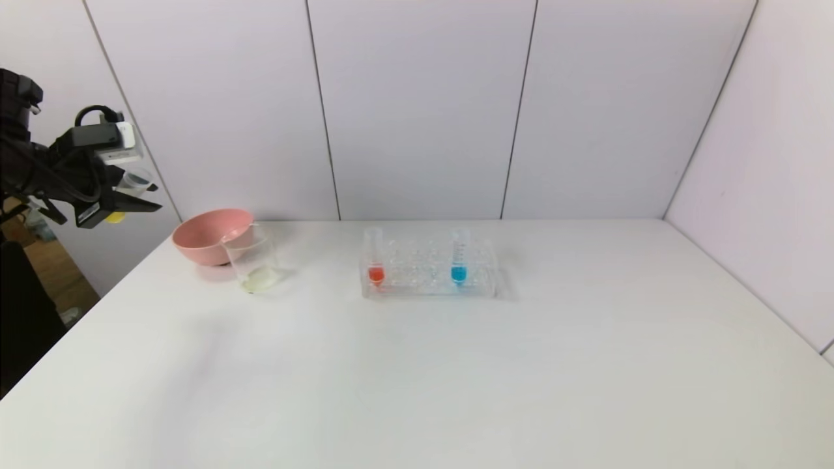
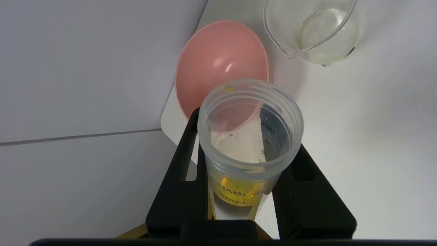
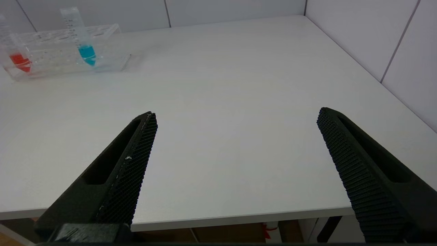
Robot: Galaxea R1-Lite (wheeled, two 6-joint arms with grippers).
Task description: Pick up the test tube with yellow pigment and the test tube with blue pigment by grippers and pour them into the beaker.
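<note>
Clear plastic, ribbed rim: test tube with yellow pigment (image 1: 130, 185) clamped in left pincer (image 1: 124, 195), held high off the surface's (image 1: 417, 365) left edge. Glass beaker (image 1: 253, 262) beside smooth pink bowl (image 1: 210, 234); test tube with blue pigment (image 1: 459, 255) upright in clear rack (image 1: 430, 270), mid-surface.

Left wrist: tube mouth open, yellow liquid low, black jaws tight on barrel.

Right wrist: right pincer (image 3: 235, 136) spread wide, textured pads, above near edge; broad bare white ahead.

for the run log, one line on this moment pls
left gripper: shut on yellow tube, off table | right gripper: open, idle | blue tube: in rack
</note>
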